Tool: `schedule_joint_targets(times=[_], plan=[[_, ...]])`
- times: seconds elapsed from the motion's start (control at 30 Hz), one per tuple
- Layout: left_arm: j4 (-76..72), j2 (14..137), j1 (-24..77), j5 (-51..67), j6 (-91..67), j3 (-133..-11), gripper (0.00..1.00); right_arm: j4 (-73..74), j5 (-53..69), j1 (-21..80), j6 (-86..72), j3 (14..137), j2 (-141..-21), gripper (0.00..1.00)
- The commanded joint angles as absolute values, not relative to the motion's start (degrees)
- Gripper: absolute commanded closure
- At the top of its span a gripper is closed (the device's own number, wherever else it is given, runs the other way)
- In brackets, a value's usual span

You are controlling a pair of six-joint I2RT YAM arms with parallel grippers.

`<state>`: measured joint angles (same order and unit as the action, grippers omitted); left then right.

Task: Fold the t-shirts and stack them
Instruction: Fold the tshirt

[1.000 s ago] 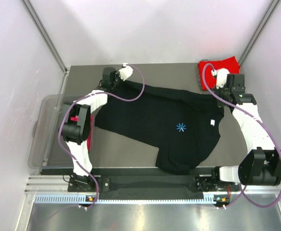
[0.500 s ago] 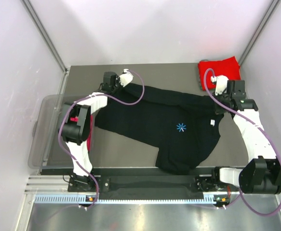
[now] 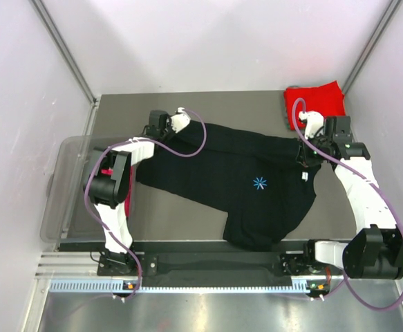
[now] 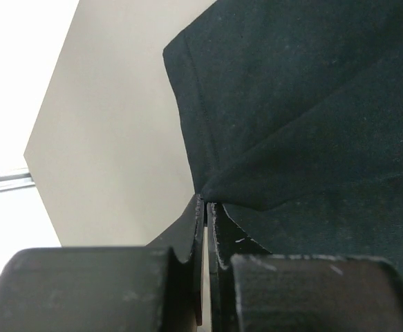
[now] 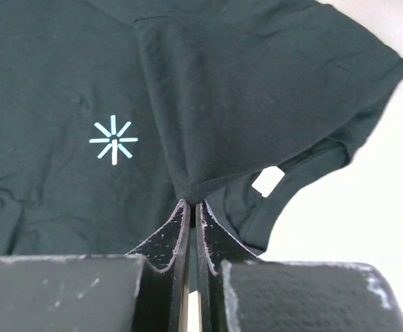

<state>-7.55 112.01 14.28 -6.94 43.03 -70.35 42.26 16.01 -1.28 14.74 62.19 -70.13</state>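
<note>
A black t-shirt (image 3: 242,187) with a light-blue starburst (image 3: 259,183) lies spread across the grey table (image 3: 249,104). My left gripper (image 3: 158,126) is shut on a fold of the shirt's far-left edge; in the left wrist view its jaws (image 4: 206,204) pinch the black cloth (image 4: 312,104). At the shirt's far right, my right gripper (image 3: 306,153) is shut on a pinch of cloth next to the sleeve, seen at its jaw tips (image 5: 191,203) in the right wrist view, with the starburst (image 5: 113,140) and white neck label (image 5: 267,181) beyond. A folded red t-shirt (image 3: 315,97) sits at the back right corner.
A clear plastic bin (image 3: 59,190) stands at the table's left edge, with magenta cloth (image 3: 128,202) showing beside the left arm. A dark green edge (image 3: 286,116) shows under the red shirt's left side. Pale walls enclose the table on three sides.
Both grippers have come toward the near side with the cloth. The right one has also shifted left, carrying its pinch of shirt over the body.
</note>
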Motion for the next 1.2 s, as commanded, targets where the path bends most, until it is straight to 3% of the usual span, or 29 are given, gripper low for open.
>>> schedule_joint_targets(times=[0.0,0.43,0.5,0.57,0.6,0.83,1.17], plan=[[-9.9,110.0,13.9,-7.9,44.9,-70.2,1.0,43.2,19.5,-1.1,14.0,62.4,-67.4,1.0],[-4.1,110.7,13.5,-9.0,47.1,-69.5,1.0,43.1,21.5,-1.2,14.2,61.6,-67.2,1.0],[-2.2,109.3,13.5,-8.4,46.5,-70.0,0.79,43.2,22.0,-1.2,14.2,61.8,-67.4,1.0],[-2.3,108.0,13.4,-7.7,46.1,-69.6,0.65,43.3,22.5,-1.2,14.1,61.9,-67.4,1.0],[-2.4,106.4,13.5,-7.4,46.2,-69.3,0.63,43.3,22.9,-1.2,14.1,62.0,-67.6,1.0],[-0.4,103.2,13.7,-5.9,42.2,-72.6,0.6,43.2,23.6,-1.2,14.5,61.8,-68.5,1.0],[9.8,111.8,14.4,-1.9,35.3,-81.2,0.64,43.1,23.8,-1.2,14.7,62.1,-69.3,1.0]])
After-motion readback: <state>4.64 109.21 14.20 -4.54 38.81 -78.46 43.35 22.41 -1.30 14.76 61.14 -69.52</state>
